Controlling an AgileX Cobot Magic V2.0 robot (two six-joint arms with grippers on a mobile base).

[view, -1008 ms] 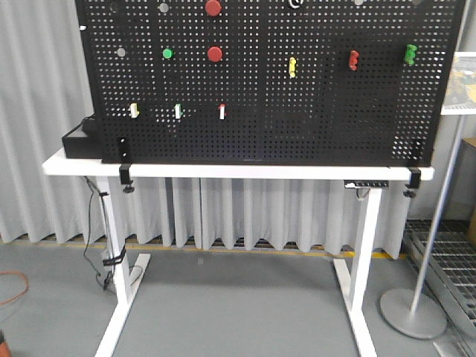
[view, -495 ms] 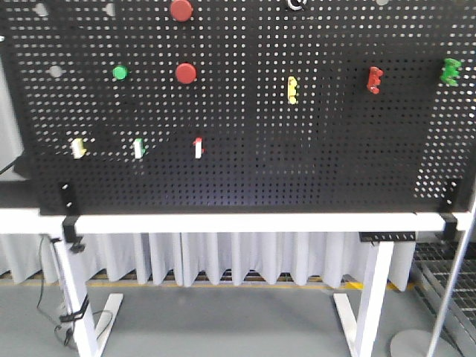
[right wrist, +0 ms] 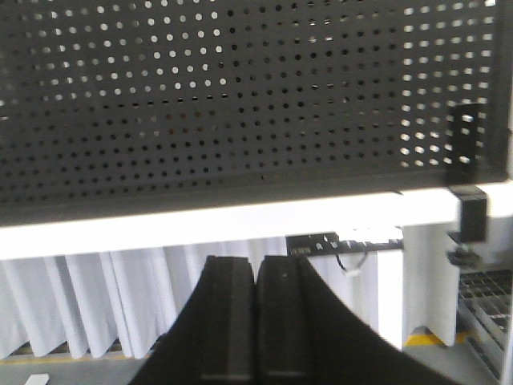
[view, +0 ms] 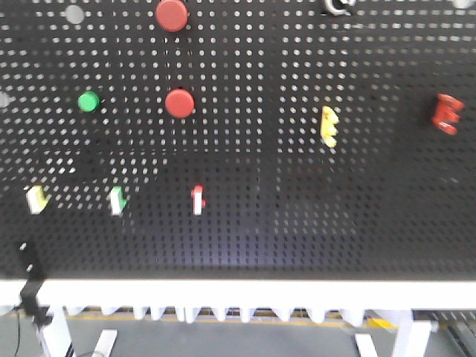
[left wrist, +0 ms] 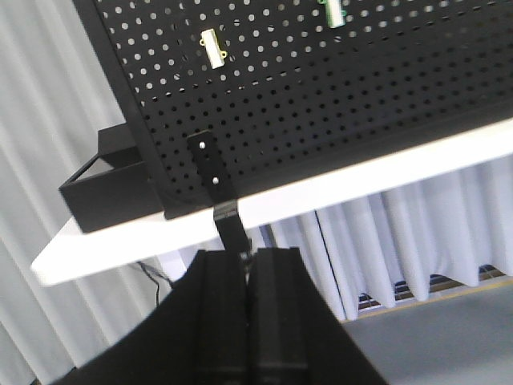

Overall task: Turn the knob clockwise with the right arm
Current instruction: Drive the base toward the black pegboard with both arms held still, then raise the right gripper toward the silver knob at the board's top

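Note:
A black pegboard point(view: 268, 201) fills the front view. It carries a yellow ridged knob point(view: 329, 125) right of centre and a red ridged knob point(view: 446, 113) at the right edge. No arm or gripper shows in the front view. In the right wrist view my right gripper point(right wrist: 256, 269) is shut and empty, held below and in front of the pegboard's lower edge point(right wrist: 240, 188). In the left wrist view my left gripper point(left wrist: 250, 261) is shut and empty, pointing at a black clamp bracket point(left wrist: 215, 188) at the board's lower left corner.
Two red round buttons point(view: 178, 103) and a green button point(view: 88, 101) sit on the board's left half, with three small toggle switches point(view: 197, 199) below them. The board stands on a white table point(view: 223, 294). A black box point(left wrist: 108, 188) sits on the table's left end. White curtains hang behind.
The front view has moved much closer to the pegboard. The board now fills the frame, the table legs and floor have mostly dropped out of view, and the green knob has left the right edge.

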